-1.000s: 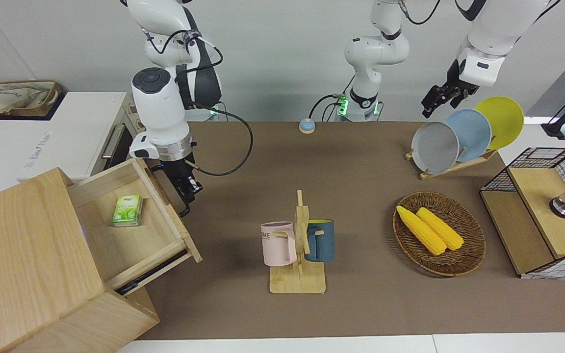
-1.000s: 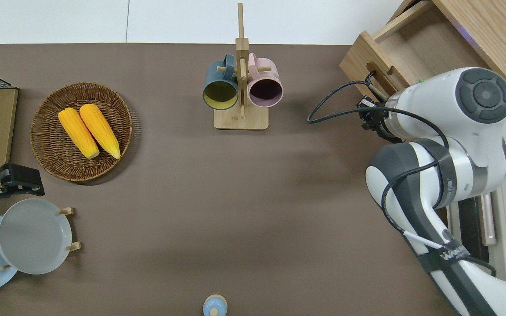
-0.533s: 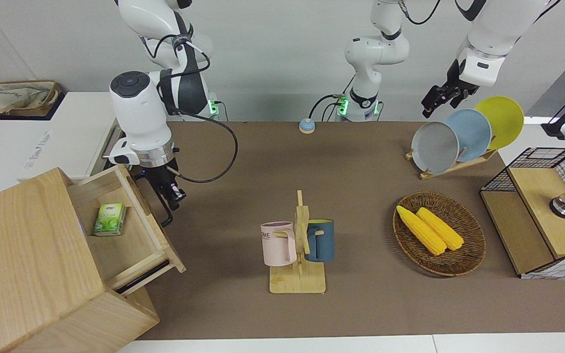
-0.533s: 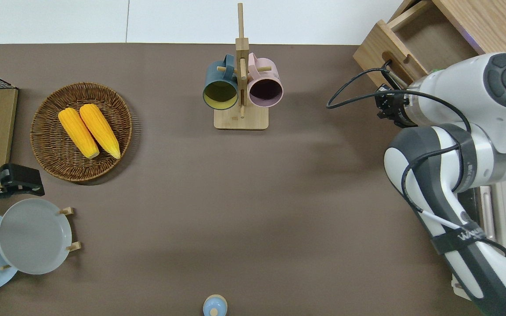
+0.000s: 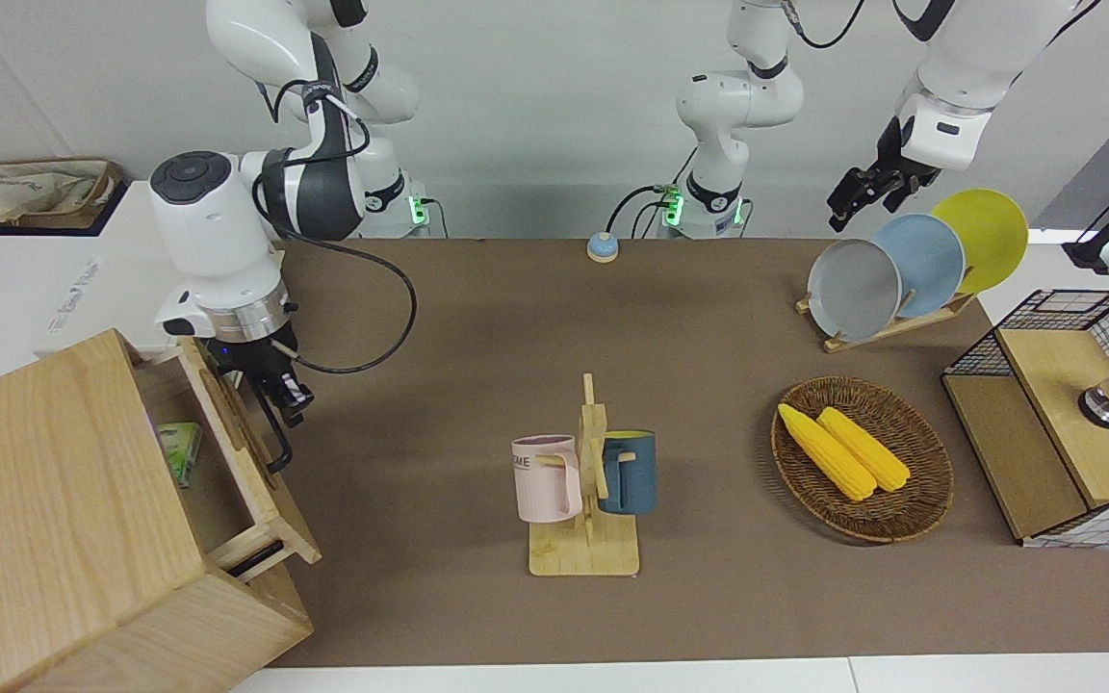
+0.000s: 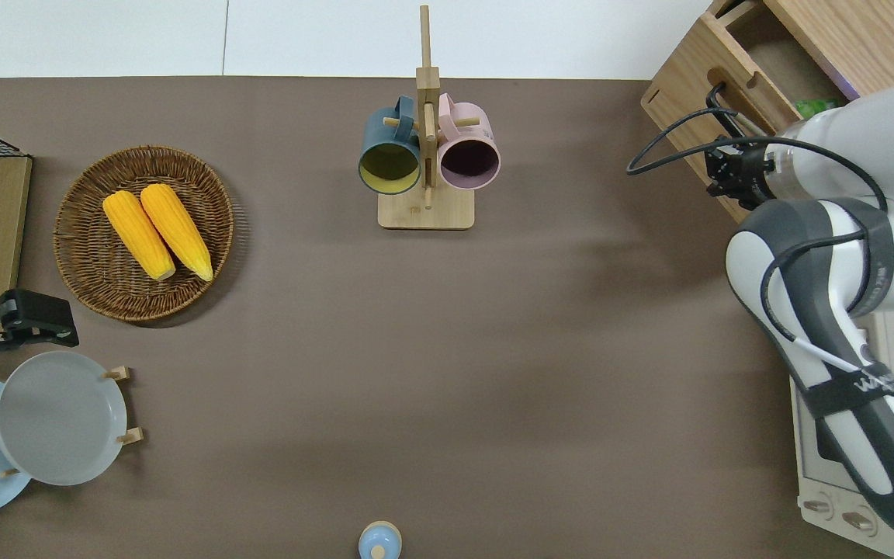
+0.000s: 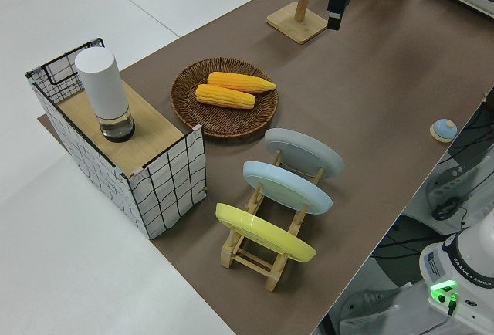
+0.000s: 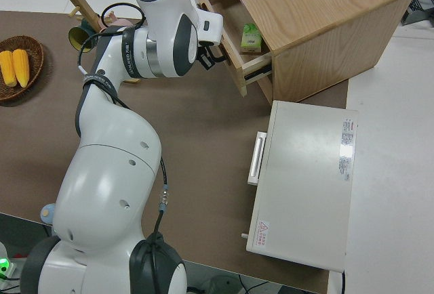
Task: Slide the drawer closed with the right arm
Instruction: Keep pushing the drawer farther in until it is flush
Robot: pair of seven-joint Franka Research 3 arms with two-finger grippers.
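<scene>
The right gripper (image 5: 280, 397) is seen at the drawer (image 5: 227, 433) front, by the black handle (image 5: 275, 438) near its robot-side end. Whether the fingers are spread, closed, or clamped on the handle cannot be told from any view. The drawer is found directly against the gripper, on the side toward the cabinet (image 5: 54, 510), and is only partly pushed in: a narrow strip of its inside is left exposed between the front panel and the cabinet face. A green packet (image 5: 179, 452) is seen in that strip, half under the cabinet top. A black cable (image 5: 372, 318) is looped from the wrist out over the mat. A mug rack (image 5: 585, 500) is placed well apart from the gripper, toward the left arm's end of the table. The toaster oven (image 8: 302, 185) is seen just beside the cabinet, nearer to the robots. The left arm is parked; its gripper (image 5: 864, 192) is open.
</scene>
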